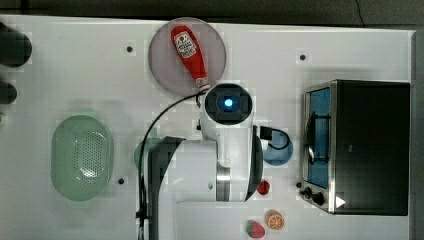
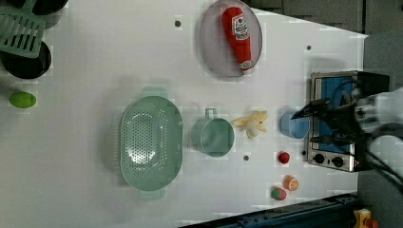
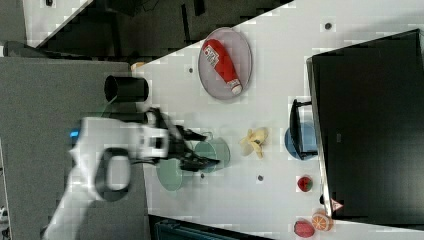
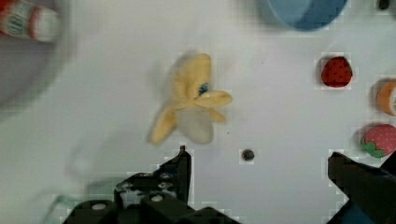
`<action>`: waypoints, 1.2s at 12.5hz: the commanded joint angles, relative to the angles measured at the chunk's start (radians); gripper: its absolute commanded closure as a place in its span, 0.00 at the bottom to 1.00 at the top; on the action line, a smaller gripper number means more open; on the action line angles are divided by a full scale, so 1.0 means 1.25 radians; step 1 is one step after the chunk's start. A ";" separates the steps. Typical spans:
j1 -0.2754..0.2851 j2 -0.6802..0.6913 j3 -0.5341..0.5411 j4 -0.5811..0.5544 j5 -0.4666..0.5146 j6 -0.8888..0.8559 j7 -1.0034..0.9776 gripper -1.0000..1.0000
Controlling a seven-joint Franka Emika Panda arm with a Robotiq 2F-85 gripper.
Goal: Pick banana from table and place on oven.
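Banana (image 4: 191, 105), centre of wrist view: half-peeled toy, likely light, soft, floppy peel. Grip across thick body. Hand (image 4: 259, 163) wide open, empty.

No readable text on the ketchup bottle (image 1: 189, 54)

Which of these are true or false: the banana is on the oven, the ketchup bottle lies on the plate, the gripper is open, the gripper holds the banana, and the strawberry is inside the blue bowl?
1. The banana is on the oven. False: it lies on the table, between the green cup and the blue bowl.
2. The ketchup bottle lies on the plate. True.
3. The gripper is open. True.
4. The gripper holds the banana. False: it holds nothing.
5. The strawberry is inside the blue bowl. False: it sits on the table beside it.
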 commanded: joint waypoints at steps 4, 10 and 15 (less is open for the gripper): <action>-0.013 0.044 -0.005 -0.100 0.010 0.269 0.016 0.00; -0.009 0.197 0.019 -0.110 0.018 0.410 0.022 0.00; -0.007 0.263 0.026 -0.112 0.018 0.480 0.029 0.04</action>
